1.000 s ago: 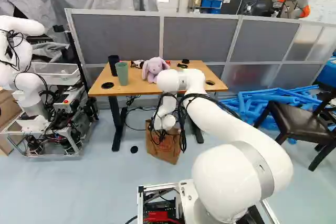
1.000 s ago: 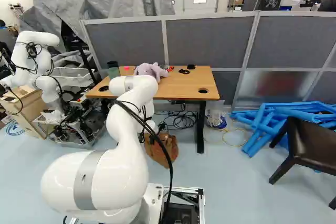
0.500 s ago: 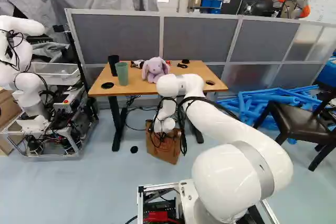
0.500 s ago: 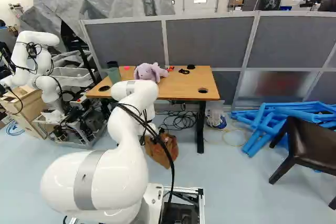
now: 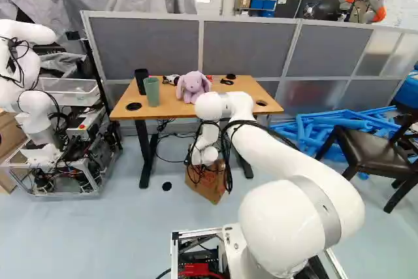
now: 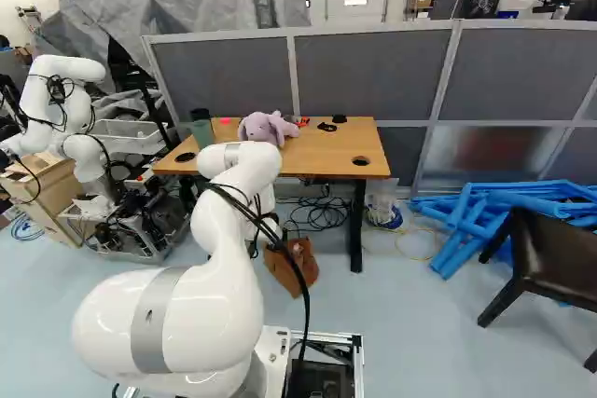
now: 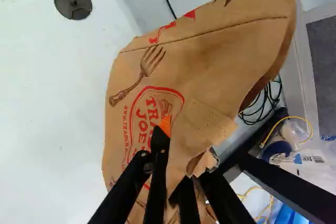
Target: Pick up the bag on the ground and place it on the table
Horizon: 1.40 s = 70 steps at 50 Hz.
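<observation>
- Your brown paper bag (image 5: 210, 189) is the container that matters: it leans, tilted, low down by the floor in front of the tabletop (image 5: 173, 107), and you cannot see into it (nor can you tell whether its lower corner touches the floor)
- Your tool (image 7: 175, 153) is narrow and holding the bag, with paper pinched between its two fingers; one orange pad shows against the printed side, while the other fingertip is hidden by the paper
- Up on the tabletop you have two cups, one green (image 5: 151, 92) and one black (image 5: 141, 81), standing upright side by side; their insides are hidden from you
- To the right of the cups in the left base view sits one purple plush toy (image 5: 194, 85)
- Near the table's right leg in the right base view, you have one clear plastic bag (image 6: 381, 205) with something blue and white in it
- One white crate (image 5: 72, 98) stands at the left, beside another robot (image 5: 39, 122); its contents are too unclear to name
- On the floor you can count one black disc (image 5: 167, 186) and one dark chair (image 5: 366, 151)
</observation>
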{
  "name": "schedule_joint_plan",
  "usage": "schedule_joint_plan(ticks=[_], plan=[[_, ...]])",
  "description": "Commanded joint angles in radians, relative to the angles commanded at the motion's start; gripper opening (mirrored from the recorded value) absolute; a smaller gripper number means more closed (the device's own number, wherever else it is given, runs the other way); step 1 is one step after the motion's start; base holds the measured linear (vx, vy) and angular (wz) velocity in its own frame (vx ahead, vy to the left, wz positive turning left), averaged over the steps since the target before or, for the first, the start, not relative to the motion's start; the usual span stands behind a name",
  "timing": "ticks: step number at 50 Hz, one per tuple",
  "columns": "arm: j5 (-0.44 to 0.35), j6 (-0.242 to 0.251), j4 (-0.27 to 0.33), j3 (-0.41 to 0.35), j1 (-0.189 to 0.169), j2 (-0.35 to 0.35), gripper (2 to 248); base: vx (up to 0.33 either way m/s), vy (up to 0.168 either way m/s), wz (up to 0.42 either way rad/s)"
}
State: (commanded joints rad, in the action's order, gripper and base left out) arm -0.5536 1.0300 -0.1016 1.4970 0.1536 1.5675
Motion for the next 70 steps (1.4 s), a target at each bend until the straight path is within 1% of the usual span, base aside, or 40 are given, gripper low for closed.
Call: schedule_joint_plan(ticks=[10,27,52,70], plan=[[0.000,0.000,0.000,-0.038,0.000,-0.037,21,0.000,0.000,0.000],[0.000,0.000,0.000,-0.132,0.004,-0.113,21,0.000,0.000,0.000],[0.000,0.000,0.000,-0.215,0.013,-0.152,21,0.000,0.000,0.000],[0.000,0.000,0.000,-0.273,0.014,-0.214,21,0.000,0.000,0.000]])
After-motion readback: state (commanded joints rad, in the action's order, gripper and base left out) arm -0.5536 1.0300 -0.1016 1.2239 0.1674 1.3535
